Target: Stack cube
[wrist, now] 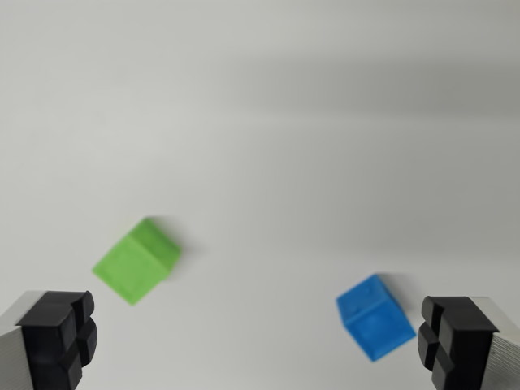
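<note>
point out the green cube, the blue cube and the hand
green cube [136,262], wrist view, on its top face
blue cube [375,317], wrist view, on its front face
hand [260,341], wrist view, midway between its two black fingertips, open

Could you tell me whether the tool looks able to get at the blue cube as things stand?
Probably yes. The tool is open and empty, the blue cube sits alone on the white surface, apart from the green cube, with nothing in the way.
</note>
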Controlling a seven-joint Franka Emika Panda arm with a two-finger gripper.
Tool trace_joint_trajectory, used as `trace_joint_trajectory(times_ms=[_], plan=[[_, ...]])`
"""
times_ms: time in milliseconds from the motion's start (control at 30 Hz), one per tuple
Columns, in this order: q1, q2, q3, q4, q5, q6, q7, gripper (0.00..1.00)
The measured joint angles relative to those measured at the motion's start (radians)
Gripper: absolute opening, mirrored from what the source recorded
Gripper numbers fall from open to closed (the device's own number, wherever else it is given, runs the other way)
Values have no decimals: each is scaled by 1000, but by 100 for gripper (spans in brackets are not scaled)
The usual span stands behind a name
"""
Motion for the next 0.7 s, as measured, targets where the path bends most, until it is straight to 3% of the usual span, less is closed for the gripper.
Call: trace_joint_trajectory(times_ms=[700], plan=[[2,0,0,-10,0,6,-8,100]])
